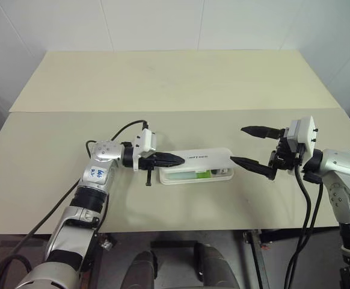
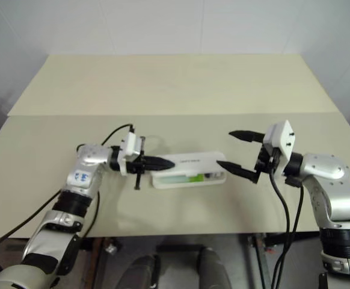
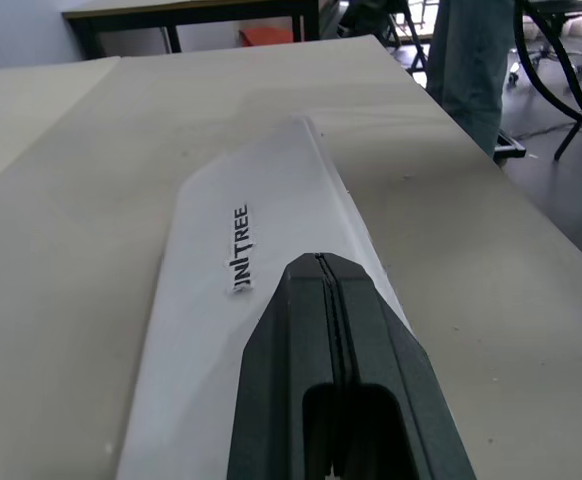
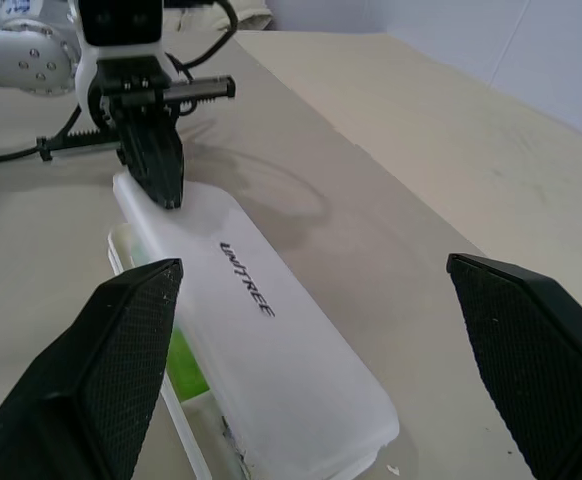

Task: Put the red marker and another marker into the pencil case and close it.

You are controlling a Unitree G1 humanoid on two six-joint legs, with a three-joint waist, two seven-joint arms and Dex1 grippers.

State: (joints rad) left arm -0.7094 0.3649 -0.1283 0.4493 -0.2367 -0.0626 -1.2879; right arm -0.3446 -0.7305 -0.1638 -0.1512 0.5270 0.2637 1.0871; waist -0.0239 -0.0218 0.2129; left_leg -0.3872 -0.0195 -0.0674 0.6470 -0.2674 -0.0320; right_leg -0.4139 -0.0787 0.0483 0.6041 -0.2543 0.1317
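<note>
The white pencil case (image 1: 202, 158) lies in the middle of the table, its lid with the dark lettering (image 3: 241, 248) tilted over the base and a gap left along the front. Through that gap I see the pale green marker (image 1: 202, 174) lying in the base. The red marker is hidden under the lid. My left gripper (image 1: 178, 161) is shut, empty, pointing level to the right, its tips resting over the lid's left end (image 4: 166, 190). To the right of the case my right gripper (image 1: 237, 144) stands open and empty, facing the case's right end, apart from it.
The pale table (image 1: 163, 78) has a seam across it behind the case, and its front edge is close to me. Black cables hang from both arms. A person's legs (image 3: 471, 50) and chair frames stand on the floor past the table's right end.
</note>
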